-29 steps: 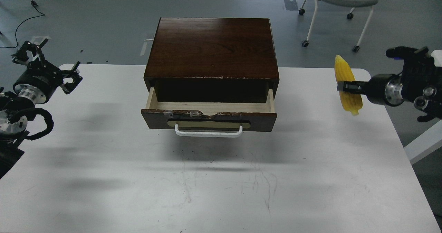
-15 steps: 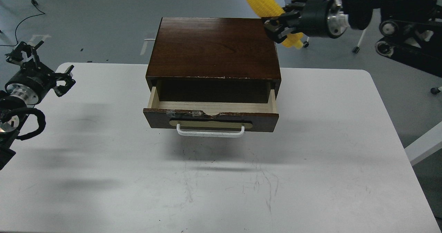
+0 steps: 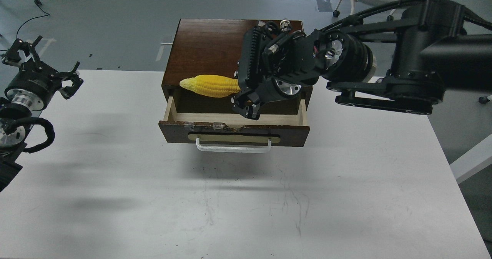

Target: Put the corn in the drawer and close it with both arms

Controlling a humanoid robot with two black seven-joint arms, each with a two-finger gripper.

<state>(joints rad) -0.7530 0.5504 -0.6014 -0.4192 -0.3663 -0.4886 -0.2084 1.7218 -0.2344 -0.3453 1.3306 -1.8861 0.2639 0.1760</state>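
The left gripper hovered over the table's left edge, jaws spread. One corn lay level above the one open drawer, tip pointing left, its thick end pinched by the right gripper, whose arm reached in across the cabinet. No writing was legible.

Black arms; silver joints; cables
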